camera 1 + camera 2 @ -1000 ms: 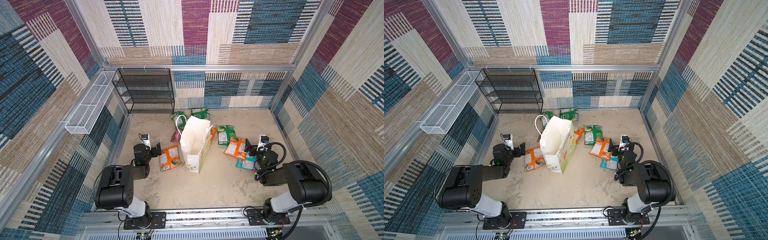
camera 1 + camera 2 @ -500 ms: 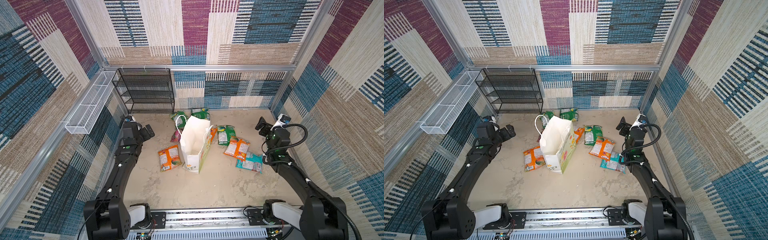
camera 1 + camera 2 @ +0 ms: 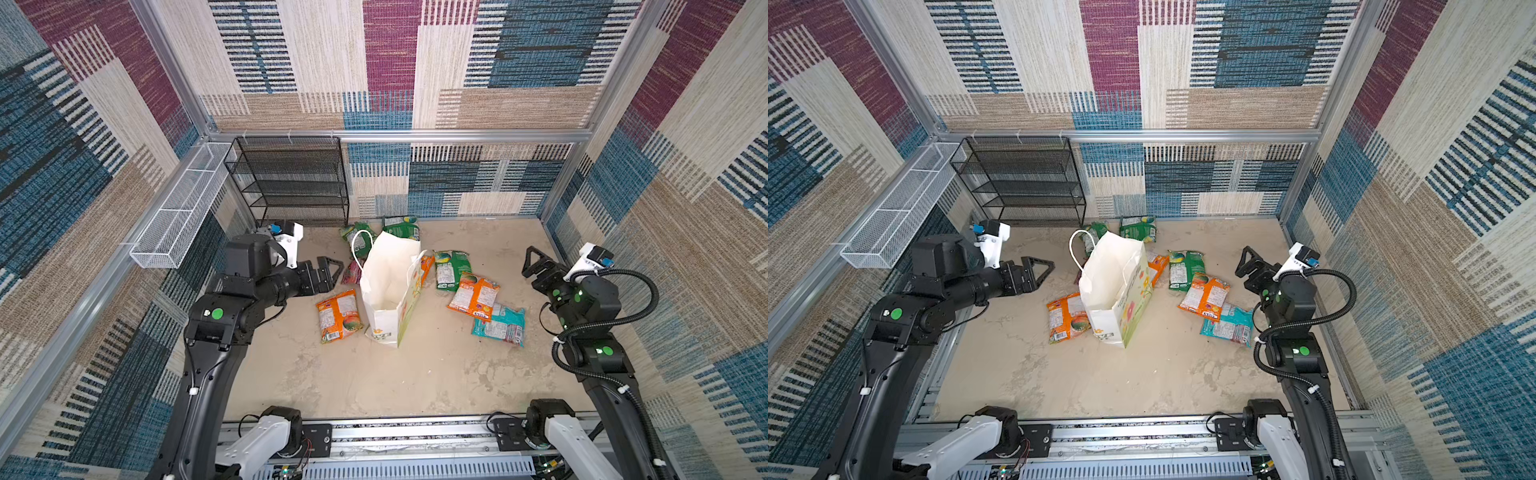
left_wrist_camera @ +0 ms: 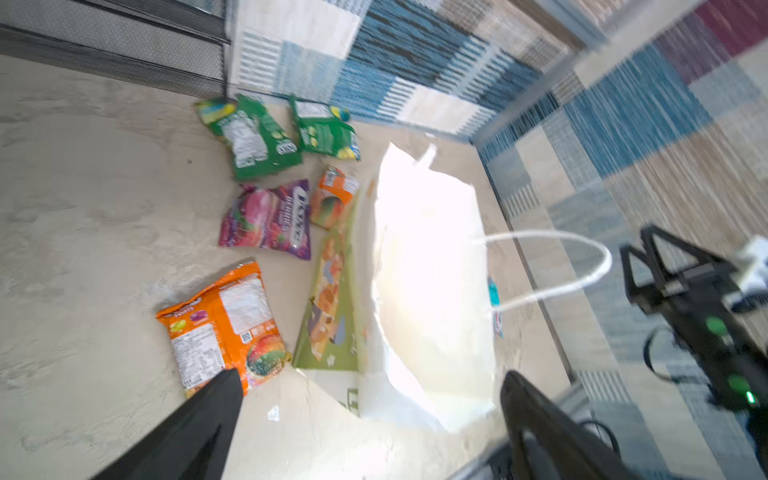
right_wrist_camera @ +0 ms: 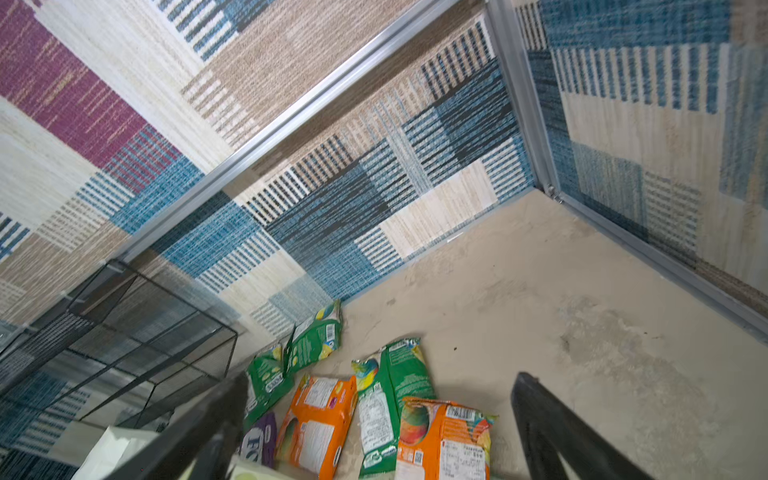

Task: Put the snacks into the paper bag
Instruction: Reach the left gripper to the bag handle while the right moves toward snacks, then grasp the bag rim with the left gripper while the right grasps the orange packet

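Eight foil snack packets (image 3: 338, 316) are counted around one paper bag (image 3: 386, 274); the left end effector (image 3: 334, 274) and right end effector (image 3: 528, 262) are released.

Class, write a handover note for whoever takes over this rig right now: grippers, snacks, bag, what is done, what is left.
Left gripper: open, empty, hovering left of the paper bag.
Right gripper: open, empty, far right.
Bag stands upright, mouth open; no packet visible inside.
Snacks lie around it: orange packet and pink packet on its left, green packets behind, teal packet and others on its right.
Done: nothing bagged. Left: every packet.
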### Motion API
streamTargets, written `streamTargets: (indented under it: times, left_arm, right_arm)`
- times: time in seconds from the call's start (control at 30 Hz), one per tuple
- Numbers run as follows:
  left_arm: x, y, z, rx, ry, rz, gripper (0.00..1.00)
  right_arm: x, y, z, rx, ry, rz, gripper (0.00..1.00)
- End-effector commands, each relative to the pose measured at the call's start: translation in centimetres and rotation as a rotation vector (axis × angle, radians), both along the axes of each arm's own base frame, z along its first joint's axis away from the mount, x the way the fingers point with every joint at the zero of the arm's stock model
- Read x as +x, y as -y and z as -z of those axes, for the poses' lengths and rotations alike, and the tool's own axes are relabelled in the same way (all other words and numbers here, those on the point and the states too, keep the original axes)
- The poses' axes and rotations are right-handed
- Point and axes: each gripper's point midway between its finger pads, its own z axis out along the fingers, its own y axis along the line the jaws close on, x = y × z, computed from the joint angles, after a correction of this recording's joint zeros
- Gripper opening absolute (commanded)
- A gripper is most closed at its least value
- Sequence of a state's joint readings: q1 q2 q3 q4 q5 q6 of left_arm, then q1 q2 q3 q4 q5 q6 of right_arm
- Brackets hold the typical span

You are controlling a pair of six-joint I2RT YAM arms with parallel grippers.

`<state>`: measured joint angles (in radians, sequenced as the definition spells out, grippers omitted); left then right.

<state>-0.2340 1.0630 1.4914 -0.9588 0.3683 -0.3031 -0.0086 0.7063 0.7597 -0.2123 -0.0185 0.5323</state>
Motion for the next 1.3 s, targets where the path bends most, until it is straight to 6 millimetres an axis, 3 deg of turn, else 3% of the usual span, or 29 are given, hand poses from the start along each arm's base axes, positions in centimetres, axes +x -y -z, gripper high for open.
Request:
streamTargets:
  times: [0.0, 0.3, 0.47, 0.67, 0.97, 1.27]
  left_arm:
    - [-1.7, 1.0, 1.8, 0.141, -0.078, 0.101, 0.99]
    - [2.2, 1.6, 2.8, 0.316, -0.159, 0.031, 0.93]
    - [4.2, 3.0, 3.6, 0.327, -0.195, 0.040, 0.91]
    - [6.7, 4.3, 5.3, 0.347, -0.242, 0.047, 0.85]
    - [9.5, 5.7, 7.3, 0.358, -0.299, 0.036, 0.67]
    - [10.1, 7.0, 9.3, 0.358, -0.355, 0.054, 0.44]
  right_arm:
    - [-1.2, -1.8, 1.8, 0.003, -0.096, -0.108, 1.00]
    - [-3.0, -2.0, 1.7, -0.007, -0.119, -0.120, 1.00]
    - [-3.7, -2.1, 2.0, 0.004, -0.128, -0.126, 1.00]
    - [-3.6, -2.3, 3.8, 0.023, -0.174, -0.135, 1.00]
    - [-3.9, -2.3, 5.5, 0.046, -0.207, -0.126, 1.00]
    - [-3.9, -2.2, 7.1, 0.068, -0.243, -0.110, 1.00]
